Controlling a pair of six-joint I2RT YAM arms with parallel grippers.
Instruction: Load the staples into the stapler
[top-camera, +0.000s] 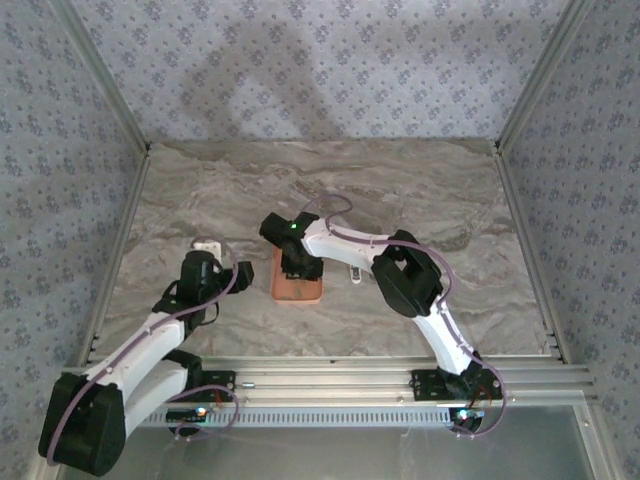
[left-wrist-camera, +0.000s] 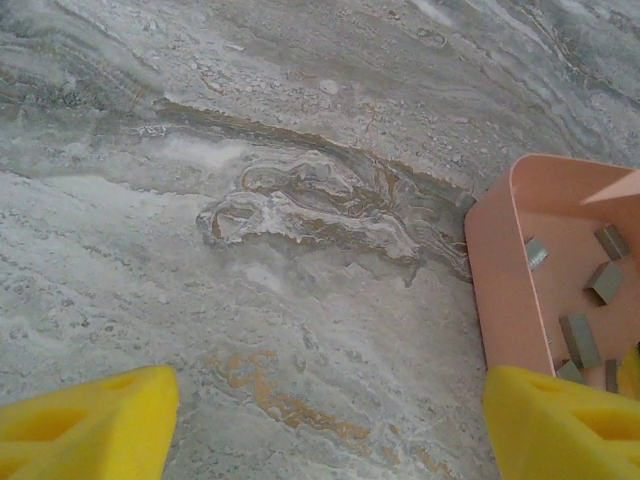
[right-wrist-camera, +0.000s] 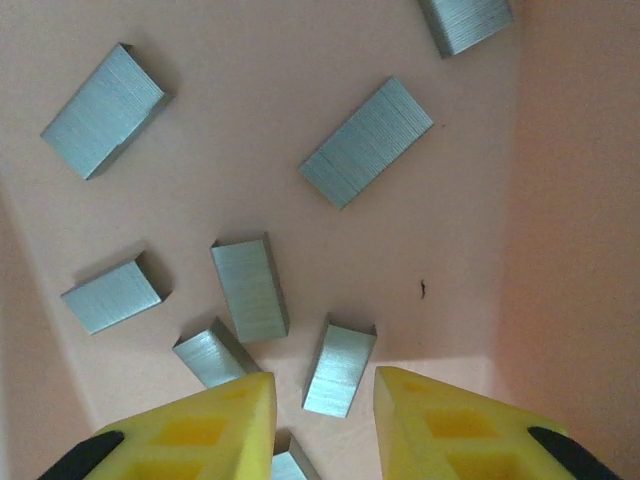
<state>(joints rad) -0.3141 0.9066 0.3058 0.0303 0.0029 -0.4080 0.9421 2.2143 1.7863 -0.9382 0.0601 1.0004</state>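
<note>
So the dull-grey metal staple strips (right-wrist-camera: 367, 142) are all lying loose on the floor of the shallow salmon-pink plastic tray (right-wrist-camera: 570, 200), scattered at every angle, a few nearly touching. The tray sits on the grey marbled stone bench (left-wrist-camera: 250, 200) between the two arms.

The right end effector (right-wrist-camera: 325, 420) is down inside the tray, yellow fingers apart and straddling one short strip (right-wrist-camera: 340, 368) near the middle. There's a visible gap on one side, so I wouldn't call it clamped on anything yet. The left end effector (left-wrist-camera: 320, 435) hangs over bare bench just beside the tray's outer wall, fingers spread wide, nothing in them.

Handling-wise, my guess is that these strips are super light and stiff. They're only staples stuck together though, so a hard squeeze could snap one into pieces. Smooth metal on smooth plastic also means they'll probably skate away if one finger touches first. I'd take hold across the two long sides, about mid-length, fingers square to the strip. The one it's lined up on lies a bit skewed to the fingers, so it may twist when pinched.

There's also a small pale object (top-camera: 205, 243) on the bench beyond the left arm. Might be the stapler, too small to tell.
</note>
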